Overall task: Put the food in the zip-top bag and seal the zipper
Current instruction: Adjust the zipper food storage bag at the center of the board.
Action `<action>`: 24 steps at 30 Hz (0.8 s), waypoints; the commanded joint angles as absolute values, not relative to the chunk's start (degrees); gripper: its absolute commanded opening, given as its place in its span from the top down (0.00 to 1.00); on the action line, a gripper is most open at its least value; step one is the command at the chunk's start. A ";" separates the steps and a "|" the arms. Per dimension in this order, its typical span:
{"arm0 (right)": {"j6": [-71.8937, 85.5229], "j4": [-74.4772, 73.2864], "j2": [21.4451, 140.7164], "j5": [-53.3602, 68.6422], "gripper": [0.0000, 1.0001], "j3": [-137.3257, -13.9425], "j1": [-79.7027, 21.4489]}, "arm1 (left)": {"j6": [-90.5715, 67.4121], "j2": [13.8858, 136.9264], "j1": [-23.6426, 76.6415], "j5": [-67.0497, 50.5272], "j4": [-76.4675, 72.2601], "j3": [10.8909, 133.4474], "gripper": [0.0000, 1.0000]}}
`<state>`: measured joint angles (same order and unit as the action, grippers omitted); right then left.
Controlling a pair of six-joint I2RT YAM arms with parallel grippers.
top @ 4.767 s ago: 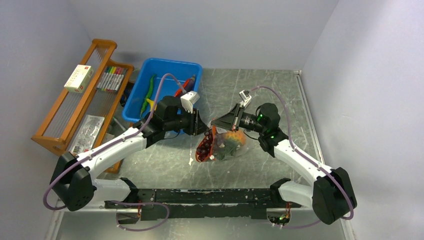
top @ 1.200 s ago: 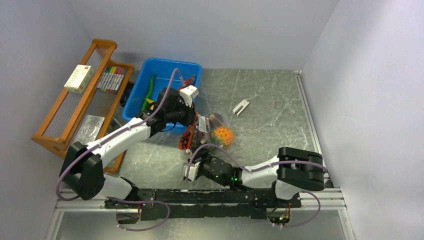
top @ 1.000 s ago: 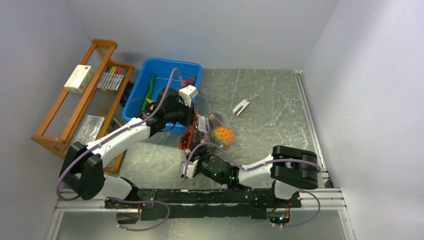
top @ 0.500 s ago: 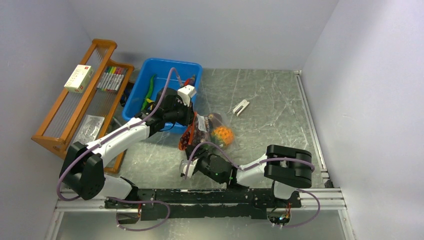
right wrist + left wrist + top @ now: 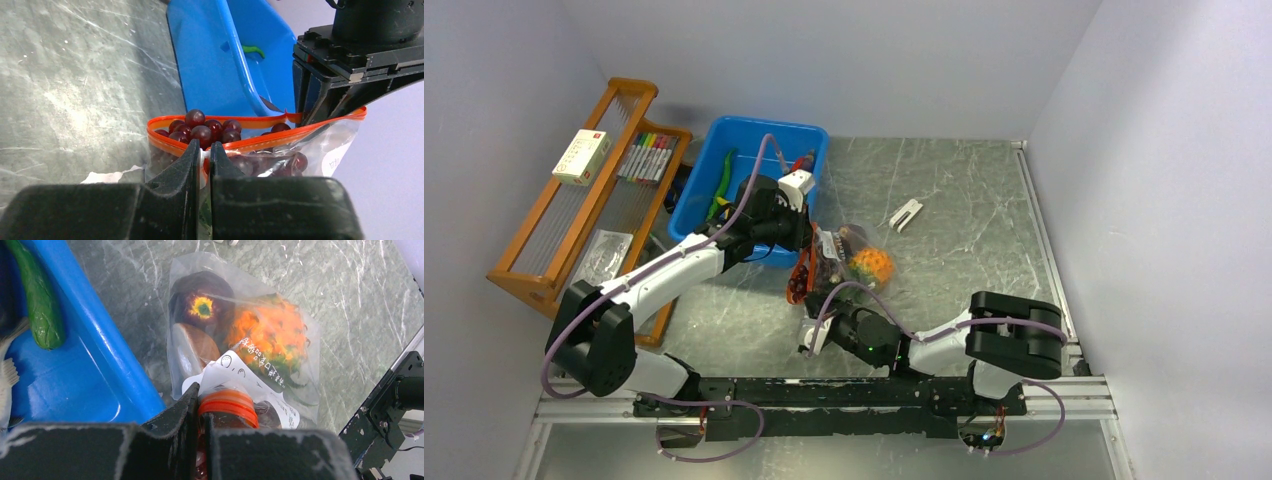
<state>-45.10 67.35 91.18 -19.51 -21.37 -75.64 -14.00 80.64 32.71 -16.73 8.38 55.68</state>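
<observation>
**Fingers of both arms clamped on the zipper [image 5: 300, 128], mouth gaping between them**

I see the left fingers [image 5: 201, 405] shut on the strip's far end and the right fingers [image 5: 205, 155] shut on its near side. Something pale sits in the right pinch; I can't tell if it's the tab.

The zip-top bag [image 5: 300, 340] lies on the worktop [image 5: 75, 75], beside the blue bin [image 5: 100, 355].

Inside it are:
- grapes [image 5: 202, 132] at the mouth
- pineapple [image 5: 265, 335]
- eggplant [image 5: 200, 300]
- round piece [image 5: 192, 347], half covered by a white label [image 5: 260, 385]

The top camera loses both pinch points under the wrists. The bag's bottom is cut off in the right wrist view.
</observation>
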 commanded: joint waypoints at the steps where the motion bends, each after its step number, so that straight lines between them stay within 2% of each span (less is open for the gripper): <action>1: -42.55 67.48 89.74 -18.98 1.00 -20.62 -75.15 | -14.99 80.77 32.19 -18.42 5.71 55.59 0.93; 5: -41.27 65.48 89.65 -18.96 0.82 -21.08 -75.15 | -14.98 81.28 32.17 -18.71 6.01 55.98 0.93; 11: -40.39 63.75 89.27 -18.06 0.75 -20.87 -75.15 | -14.96 80.85 32.01 -18.54 6.30 56.16 0.93; 12: -40.70 63.82 89.33 -18.19 0.75 -20.91 -75.14 | -14.99 80.74 32.07 -18.41 6.27 56.09 0.93; 16: -41.51 65.45 89.75 -18.87 0.85 -20.92 -75.15 | -15.09 80.40 31.97 -18.44 6.29 55.78 0.93; 21: -41.66 64.67 90.08 -18.19 0.82 -21.78 -75.15 | -15.34 80.17 31.98 -18.38 6.30 55.47 0.93; 24: -42.16 65.32 90.18 -18.24 0.95 -21.68 -75.15 | -15.38 80.06 31.99 -18.47 6.38 55.46 0.93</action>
<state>-41.67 63.51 90.35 -18.41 -21.21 -75.42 -14.63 80.90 32.45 -16.88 8.34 55.66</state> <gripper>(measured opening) 0.129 0.071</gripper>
